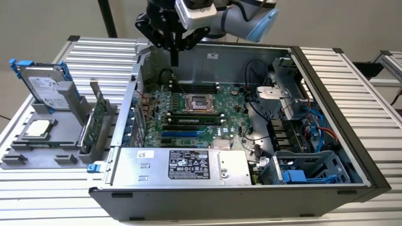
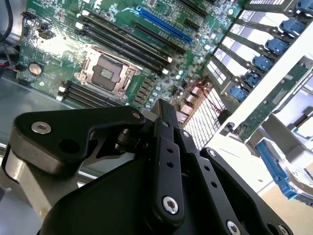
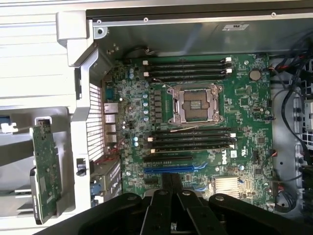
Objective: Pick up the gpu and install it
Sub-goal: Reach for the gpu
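The gpu (image 1: 94,123) is a green circuit card standing on edge in a grey holder (image 1: 37,155), just outside the open computer case (image 1: 333,117) on the exterior view's left. Both wrist views show the card beside the case wall (image 3: 46,171) (image 2: 279,105). My gripper (image 1: 176,62) hangs above the far left part of the case, over the green motherboard (image 1: 188,113), well away from the gpu. Its fingers (image 3: 171,178) are pressed together with nothing between them, also seen in the second wrist view (image 2: 164,107). A blue slot (image 3: 173,170) lies on the motherboard near the fingertips.
A silver hard drive with blue clips (image 1: 47,87) and a small square chip (image 1: 39,128) share the grey holder. Inside the case sit a power supply (image 1: 182,165), a drive cage (image 1: 308,169) and loose cables (image 1: 257,101). Ribbed metal table (image 1: 351,70) surrounds the case.
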Action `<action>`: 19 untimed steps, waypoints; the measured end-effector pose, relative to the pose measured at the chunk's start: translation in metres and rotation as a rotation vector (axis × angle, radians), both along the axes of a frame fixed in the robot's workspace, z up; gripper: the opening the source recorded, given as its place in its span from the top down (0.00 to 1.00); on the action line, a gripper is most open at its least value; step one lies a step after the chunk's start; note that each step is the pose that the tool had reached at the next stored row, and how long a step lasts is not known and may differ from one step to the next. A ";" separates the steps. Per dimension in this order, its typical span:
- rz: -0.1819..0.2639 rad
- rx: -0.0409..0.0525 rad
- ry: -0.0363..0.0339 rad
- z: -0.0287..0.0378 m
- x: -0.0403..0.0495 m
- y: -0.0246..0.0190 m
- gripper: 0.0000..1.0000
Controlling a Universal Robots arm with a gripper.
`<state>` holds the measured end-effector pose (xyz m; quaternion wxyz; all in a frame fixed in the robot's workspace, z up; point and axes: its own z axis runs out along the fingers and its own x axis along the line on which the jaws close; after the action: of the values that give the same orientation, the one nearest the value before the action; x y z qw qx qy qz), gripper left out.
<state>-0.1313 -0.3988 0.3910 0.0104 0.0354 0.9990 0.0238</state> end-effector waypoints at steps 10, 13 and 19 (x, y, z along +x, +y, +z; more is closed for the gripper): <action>0.000 0.0000 -0.0001 0.0000 -0.0054 0.0000 1.00; 0.000 -0.0001 -0.0002 0.0000 -0.0070 0.0000 1.00; 0.000 0.0000 -0.0002 0.0000 -0.0097 0.0000 1.00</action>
<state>-0.1410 -0.3988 0.3910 0.0105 0.0354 0.9990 0.0238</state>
